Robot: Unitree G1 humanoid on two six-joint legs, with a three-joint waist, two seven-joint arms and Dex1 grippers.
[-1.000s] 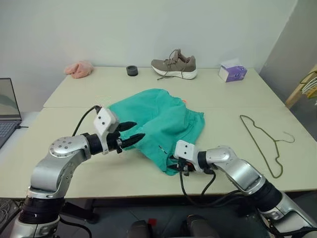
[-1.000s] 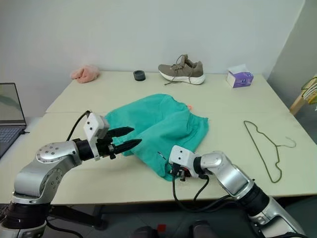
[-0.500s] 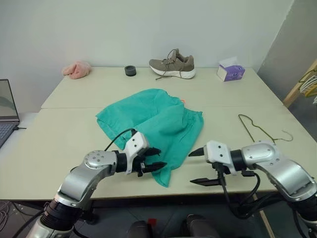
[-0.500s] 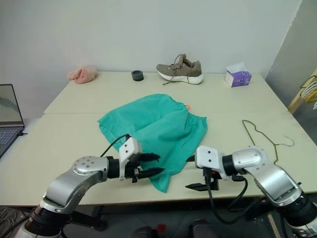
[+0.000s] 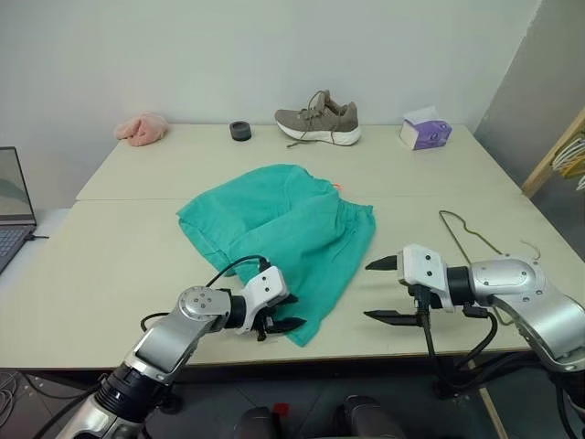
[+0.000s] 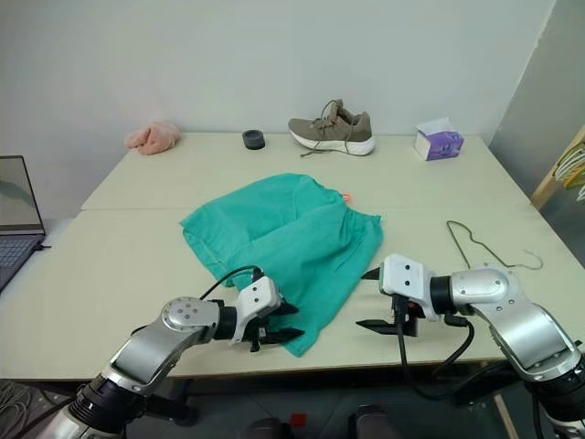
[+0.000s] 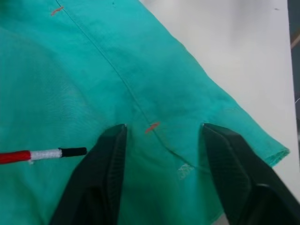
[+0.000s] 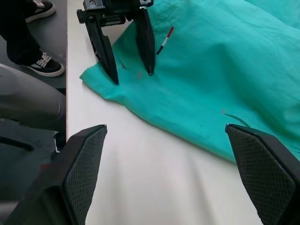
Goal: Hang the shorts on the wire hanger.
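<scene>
The teal-green shorts (image 5: 283, 219) lie spread on the table's middle, with one corner near the front edge. My left gripper (image 5: 294, 311) is down on that near corner. It is open, and in the left wrist view both fingertips (image 7: 119, 133) rest on the fabric (image 7: 140, 70) with a seam between them. My right gripper (image 5: 368, 291) hovers open and wide just right of that corner, holding nothing. The olive wire hanger (image 6: 473, 240) lies flat on the table to the right, partly behind my right arm.
Along the table's far edge sit a tan sneaker (image 5: 320, 119), a black round thing (image 5: 240, 130), a pink cloth (image 5: 140, 129) and a purple tissue box (image 5: 425, 134). A laptop (image 5: 14, 192) is at the left. More hangers (image 5: 571, 151) hang at the right.
My left gripper sank to the shorts' near corner and its fingers stayed about half open. My right gripper let go of the hem, opened wide and moved right and up.
</scene>
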